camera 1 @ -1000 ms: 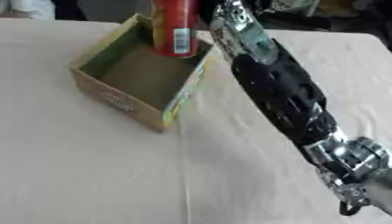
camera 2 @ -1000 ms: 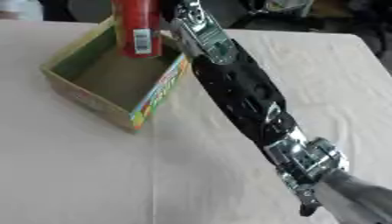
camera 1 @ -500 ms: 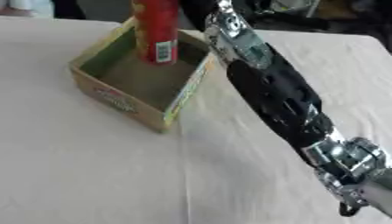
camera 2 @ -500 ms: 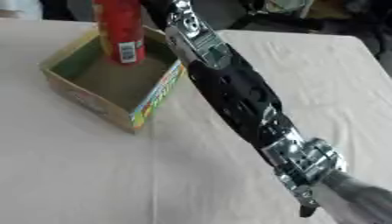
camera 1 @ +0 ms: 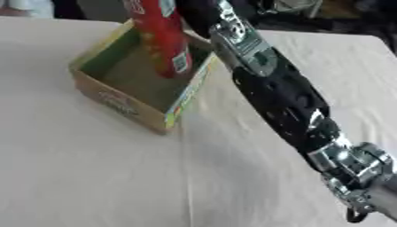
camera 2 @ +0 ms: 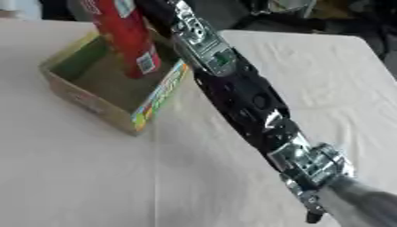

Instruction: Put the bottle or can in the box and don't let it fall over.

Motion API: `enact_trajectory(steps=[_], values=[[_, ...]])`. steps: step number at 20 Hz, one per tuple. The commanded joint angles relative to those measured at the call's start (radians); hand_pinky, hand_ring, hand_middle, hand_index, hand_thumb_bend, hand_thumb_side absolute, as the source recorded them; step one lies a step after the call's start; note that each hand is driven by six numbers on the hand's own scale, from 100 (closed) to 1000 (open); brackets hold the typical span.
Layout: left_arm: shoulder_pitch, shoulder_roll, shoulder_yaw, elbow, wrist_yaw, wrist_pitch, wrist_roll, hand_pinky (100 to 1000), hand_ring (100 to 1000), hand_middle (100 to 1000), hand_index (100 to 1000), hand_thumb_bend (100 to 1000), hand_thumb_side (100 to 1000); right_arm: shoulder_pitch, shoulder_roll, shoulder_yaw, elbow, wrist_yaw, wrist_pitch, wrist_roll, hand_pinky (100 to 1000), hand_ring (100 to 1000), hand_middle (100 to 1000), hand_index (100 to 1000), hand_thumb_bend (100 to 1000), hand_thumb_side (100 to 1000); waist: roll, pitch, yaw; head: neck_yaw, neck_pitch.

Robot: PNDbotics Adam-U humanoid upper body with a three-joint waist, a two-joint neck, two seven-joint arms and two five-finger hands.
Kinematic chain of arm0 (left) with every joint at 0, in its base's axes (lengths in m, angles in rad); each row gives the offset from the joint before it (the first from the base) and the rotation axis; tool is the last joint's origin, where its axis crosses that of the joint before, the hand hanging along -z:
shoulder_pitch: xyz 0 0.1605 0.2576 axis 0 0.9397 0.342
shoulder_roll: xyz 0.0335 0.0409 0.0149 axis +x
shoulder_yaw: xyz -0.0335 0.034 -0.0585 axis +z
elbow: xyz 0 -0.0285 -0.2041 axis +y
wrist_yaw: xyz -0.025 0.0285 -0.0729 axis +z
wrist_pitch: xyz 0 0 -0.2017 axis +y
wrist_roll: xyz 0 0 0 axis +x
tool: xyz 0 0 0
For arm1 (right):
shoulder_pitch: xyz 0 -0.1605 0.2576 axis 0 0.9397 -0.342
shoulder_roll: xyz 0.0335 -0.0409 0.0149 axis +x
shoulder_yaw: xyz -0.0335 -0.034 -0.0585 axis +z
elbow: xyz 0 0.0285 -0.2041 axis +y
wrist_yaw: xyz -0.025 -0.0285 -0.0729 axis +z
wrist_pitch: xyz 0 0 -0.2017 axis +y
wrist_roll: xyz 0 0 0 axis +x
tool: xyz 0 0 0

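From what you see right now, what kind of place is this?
Probably a workshop or lab set up for robot trials, not a home: a table under a plain white cloth, one cardboard box holding a red can, and dark equipment behind the table.

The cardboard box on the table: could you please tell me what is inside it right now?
A red can stands inside the box, slightly tilted, near its far right corner. The rest of the floor is bare. The can's top and the hand letting go of it are cut off by the picture's edge.

Right forearm (camera 1: 279,88) crowds box (camera 1: 116,99); left side open.
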Motion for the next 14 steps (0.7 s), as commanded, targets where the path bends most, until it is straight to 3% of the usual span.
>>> enact_trajectory(steps=[1, 9, 14], values=[[-0.010, 0.019, 0.004, -0.017, -0.010, 0.000, 0.006, 796, 1000, 840, 698, 302, 935, -0.009, -0.039, -0.011, -0.040, -0.004, 0.009, 0.044, 1000, 1000, 1000, 1000, 100, 718, 0.006, -0.017, -0.003, 0.003, -0.003], [-0.001, 0.024, 0.006, -0.017, -0.015, 0.000, 0.011, 795, 1000, 838, 697, 301, 932, 0.009, -0.042, -0.027, -0.054, -0.048, 0.056, 0.088, 1000, 1000, 1000, 1000, 100, 714, 0.012, -0.023, -0.015, 0.010, 0.000], [0.027, 0.036, 0.014, -0.015, -0.027, -0.001, 0.019, 794, 1000, 838, 698, 285, 909, 0.068, -0.078, -0.082, -0.173, -0.180, 0.110, 0.016, 991, 1000, 1000, 1000, 100, 667, 0.020, -0.047, -0.053, 0.041, 0.018]])
